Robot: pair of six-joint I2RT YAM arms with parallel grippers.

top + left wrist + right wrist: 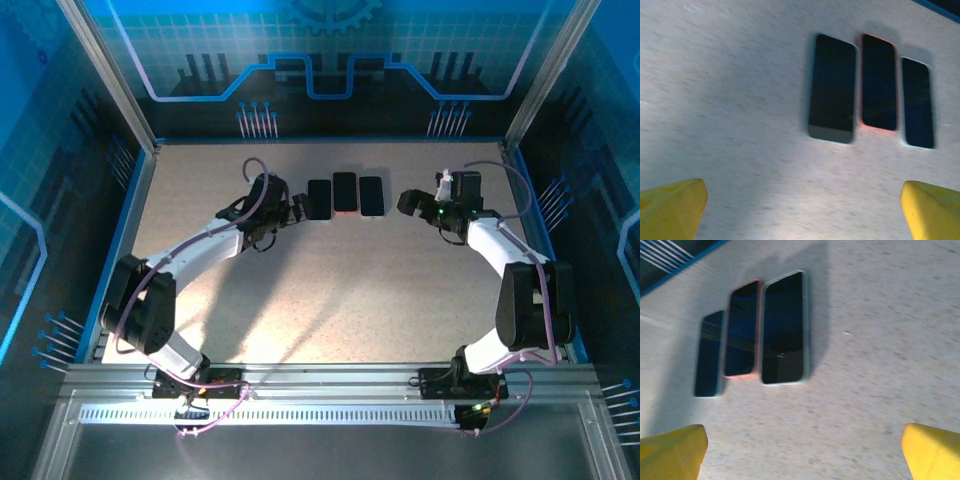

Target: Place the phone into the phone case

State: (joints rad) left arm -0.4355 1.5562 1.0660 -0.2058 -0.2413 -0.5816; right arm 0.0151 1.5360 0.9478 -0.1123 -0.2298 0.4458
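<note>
Three dark phones lie flat in a row on the far half of the counter, their long edges nearly touching. The middle phone sits in a pink phone case. The left fingers and right fingers flank the row, each pair spread wide, released, grasping nothing.

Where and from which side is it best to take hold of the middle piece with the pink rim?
Probably its short ends, from above. The pink-rimmed piece lies flat, with the left piece and right piece close along its long sides.
</note>
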